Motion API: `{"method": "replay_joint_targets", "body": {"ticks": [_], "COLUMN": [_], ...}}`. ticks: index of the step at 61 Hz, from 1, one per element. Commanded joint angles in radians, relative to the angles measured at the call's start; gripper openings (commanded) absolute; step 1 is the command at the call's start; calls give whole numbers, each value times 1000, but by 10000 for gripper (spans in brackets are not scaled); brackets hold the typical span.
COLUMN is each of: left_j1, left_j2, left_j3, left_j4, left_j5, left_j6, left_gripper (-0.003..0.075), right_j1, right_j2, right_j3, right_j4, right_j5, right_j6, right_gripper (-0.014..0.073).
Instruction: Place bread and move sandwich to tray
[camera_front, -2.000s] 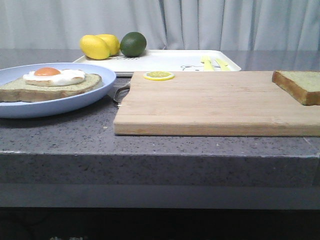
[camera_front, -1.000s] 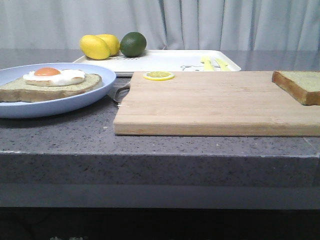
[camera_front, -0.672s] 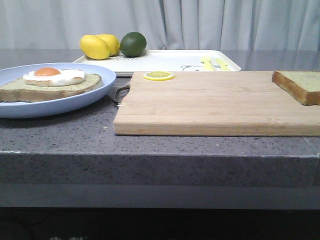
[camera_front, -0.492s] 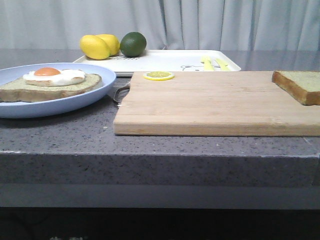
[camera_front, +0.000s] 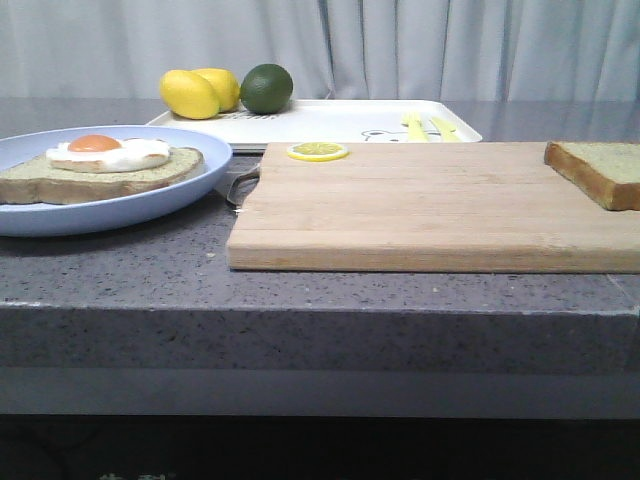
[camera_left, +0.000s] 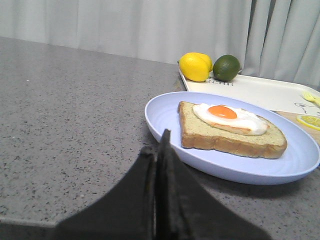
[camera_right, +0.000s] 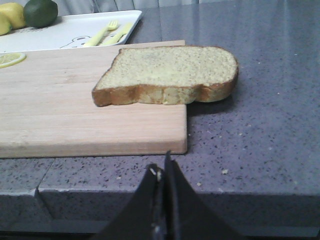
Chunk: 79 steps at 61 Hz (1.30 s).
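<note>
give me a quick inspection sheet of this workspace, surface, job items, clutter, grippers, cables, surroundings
surface: dark grey speckled stone counter, with a light wooden cutting board on it
bread: thick plain slice with brown crust lying flat on the board's right end, one end overhanging the board edge
sandwich: flatter bread slice topped with a fried egg on a round pale blue plate, left of the board
tray: flat white rectangular tray behind the board, holding two yellow lemons, a dark green lime and yellow plastic cutlery
clutter: lemon slice on the board's far edge
grippers: left gripper and right gripper both shut, holding nothing
cables: nothing seen
surroundings: pale grey curtain
</note>
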Motion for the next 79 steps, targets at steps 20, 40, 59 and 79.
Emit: {"method": "replay_joint_targets", "body": {"ticks": [20,40,59,79], "left_j1": [-8,-8,-8,-8], "left_j2": [-21,-21,-5,338], "left_j3": [0,-4,-90,-398], "left_j4": [-7,-20,-22,45], "left_j5": [-86,-200,-262,-130], "left_j6": [-8,-8,-8,-8], "left_gripper": [-20,-20,-20,-20], "right_j1": [-6,-6,-6,-6], "right_j2": [-18,-18,-10,329], "right_j3": [-4,-55,-254,-576], "right_j4": [18,19,19,24], "right_j5": [-90,-138,-89,-9], "right_j6": [-4,-4,-4,-4], "right_gripper": [-59,-59,-59,-59]}}
